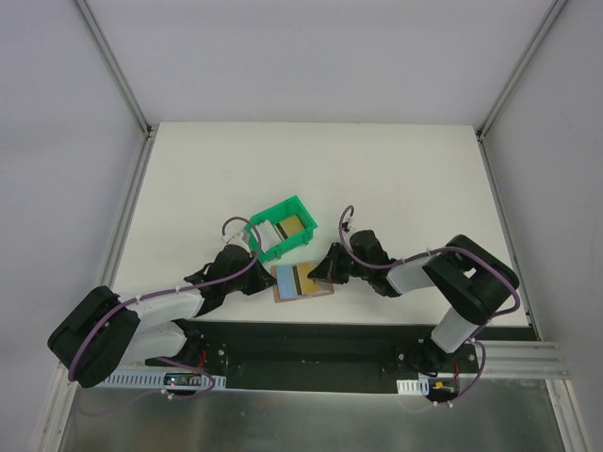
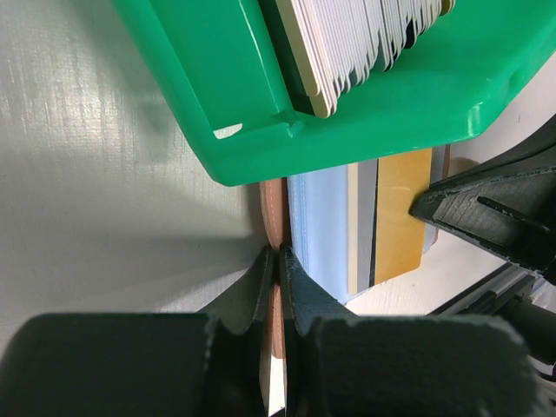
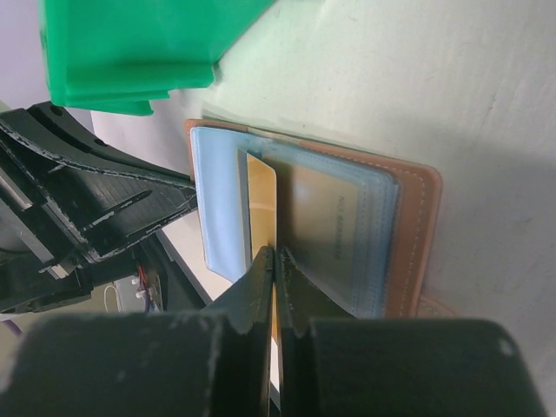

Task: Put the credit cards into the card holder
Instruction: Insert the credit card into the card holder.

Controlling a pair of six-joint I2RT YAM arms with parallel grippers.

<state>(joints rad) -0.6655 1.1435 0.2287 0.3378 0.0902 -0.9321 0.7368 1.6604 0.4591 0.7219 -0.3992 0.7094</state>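
Lying open and flat on the table (image 1: pixel 396 188), close to its near edge and roughly midway along it: the wallet (image 1: pixel 303 281). Blue-grey pockets face up, with brown leather showing as a border around them.

Pinched shut on the wallet's left leather edge: the left gripper (image 2: pixel 278 256). Fingers together, with only a thin strip of brown leather between them.

Clamped on the gold card (image 3: pixel 261 195): the right gripper (image 3: pixel 274 254), reaching in from the wallet's right side. Fingers closed tight on the card's end nearest that gripper. Card tilted up from the wallet's inner face, between a pale blue flap and the clear pocket stack. One long edge meets the clear pockets. Cannot tell how far in it sits, or whether it is under a pocket layer at all.

Facing each other across the wallet: both grippers, tips near but apart.

Just beyond the wallet, toward the far edge and slightly left: the green bin (image 2: pixel 217 78), standing upright. From the left wrist, its near wall hides the wallet's far end. Cannot tell whether they touch.

Standing on edge inside the bin: a stack of cards (image 2: pixel 365 35), mostly white-grey, with an olive one at the side.
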